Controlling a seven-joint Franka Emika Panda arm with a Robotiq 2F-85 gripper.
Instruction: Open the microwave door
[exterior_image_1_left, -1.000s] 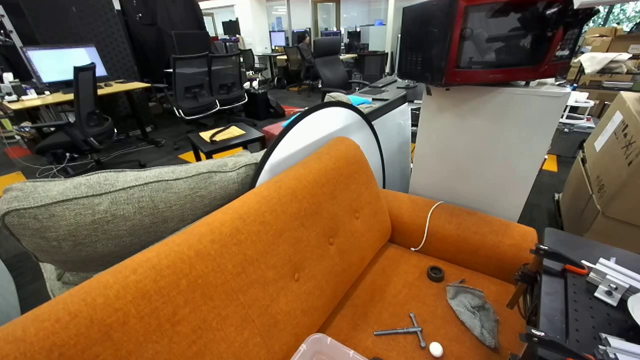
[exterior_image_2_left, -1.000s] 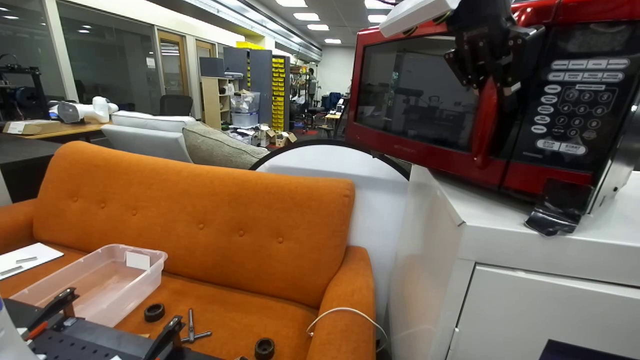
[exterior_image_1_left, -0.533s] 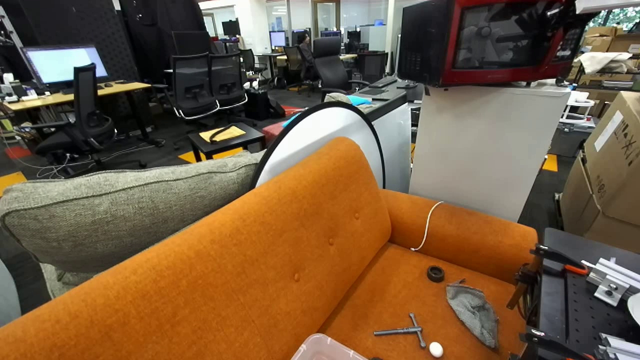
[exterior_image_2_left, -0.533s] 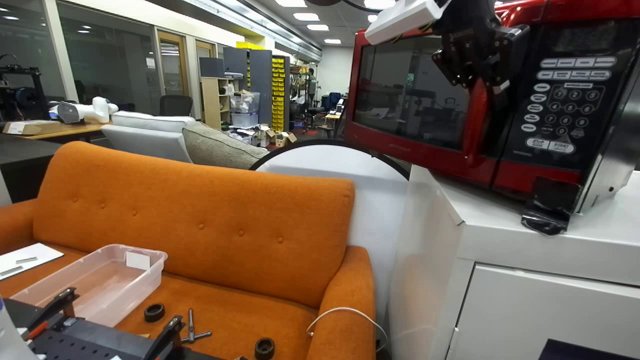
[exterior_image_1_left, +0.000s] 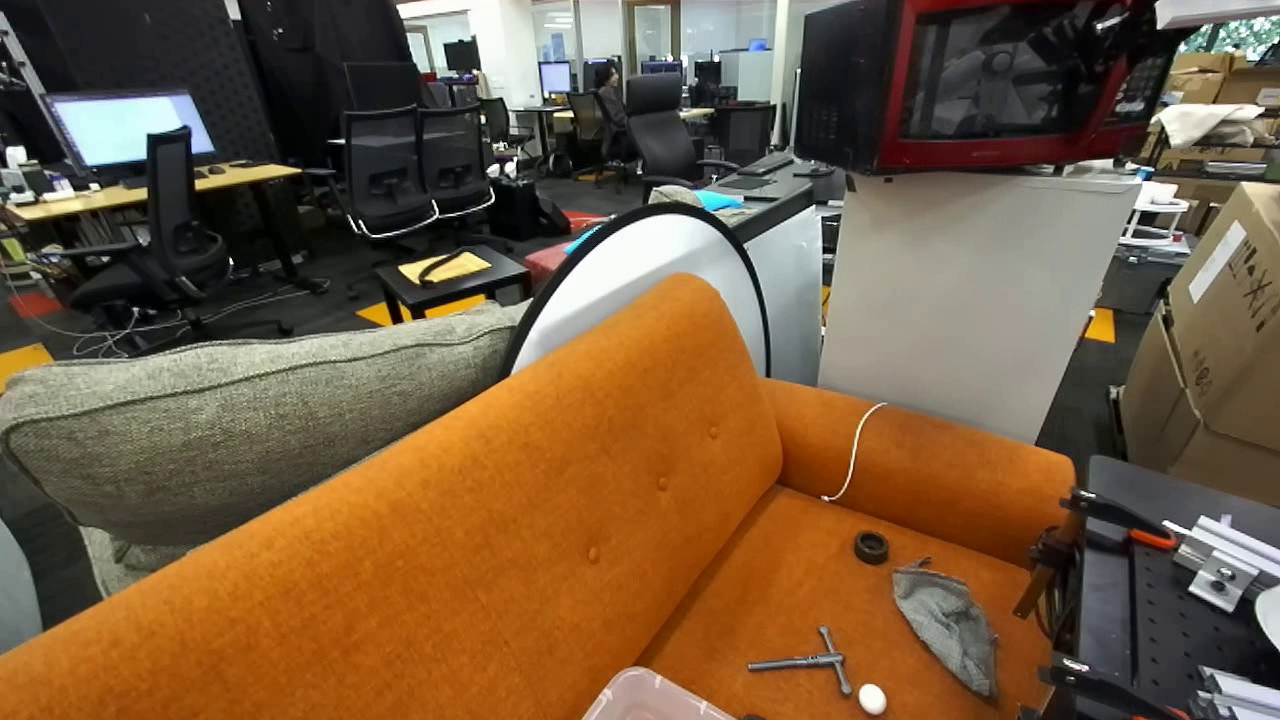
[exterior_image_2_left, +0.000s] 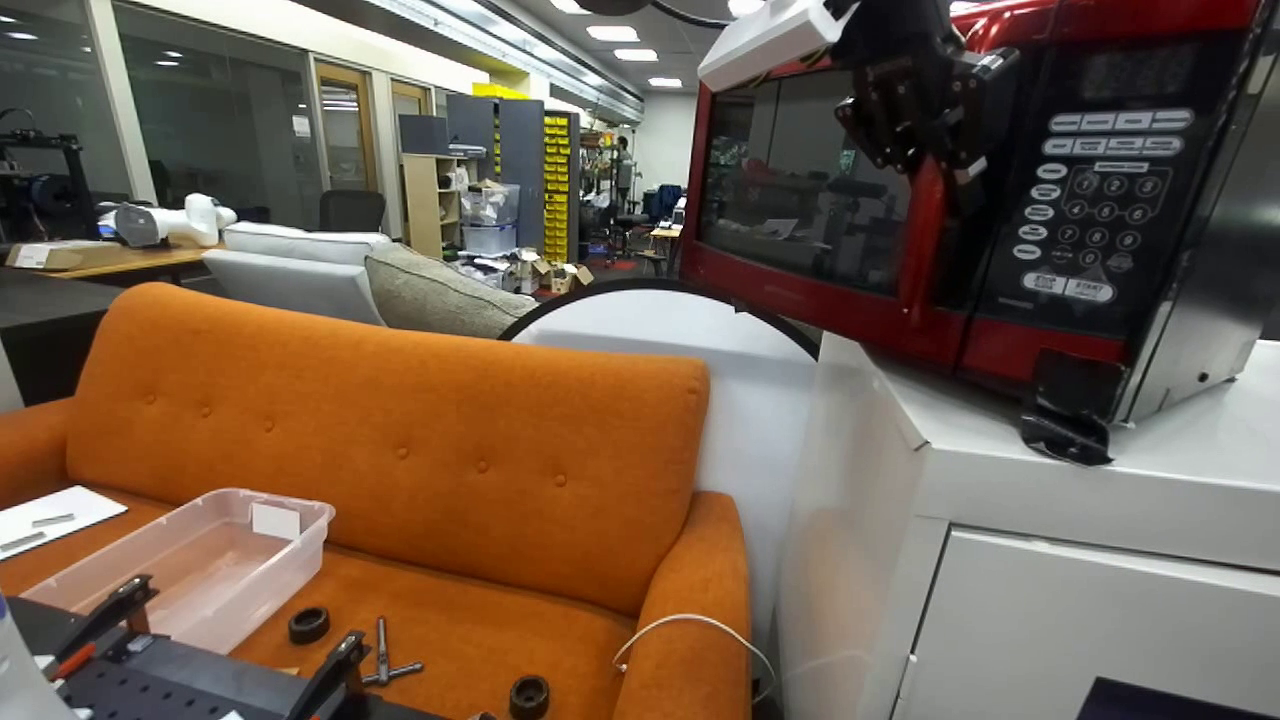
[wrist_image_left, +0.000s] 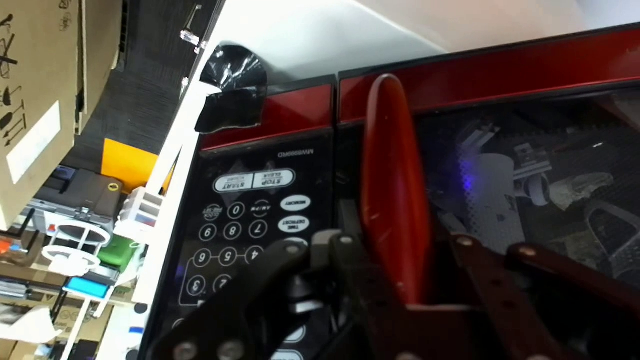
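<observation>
The red microwave (exterior_image_2_left: 1090, 230) with a dark side casing (exterior_image_1_left: 845, 90) stands on a white cabinet. Its red-framed door (exterior_image_2_left: 800, 200) with dark glass looks closed in both exterior views. The door also shows in the wrist view (wrist_image_left: 490, 75), with only a narrow seam beside the keypad panel. The red vertical door handle (exterior_image_2_left: 922, 250) also shows in the wrist view (wrist_image_left: 392, 170). My black gripper (exterior_image_2_left: 925, 165) is at the handle's upper part. In the wrist view its fingers (wrist_image_left: 395, 225) stand on both sides of the handle and appear shut on it. The inner finger contact is partly dark.
The white cabinet (exterior_image_2_left: 1060, 560) bears the microwave, with black tape (exterior_image_2_left: 1070, 405) at its front corner. An orange sofa (exterior_image_2_left: 400, 430) and a white round panel (exterior_image_2_left: 755, 400) stand beside it. Cardboard boxes (exterior_image_1_left: 1220, 330) stand on the far side.
My gripper has moved left in an exterior view. The whole microwave has turned and slid with it on the cabinet, showing more of its side; door and body moved together.
</observation>
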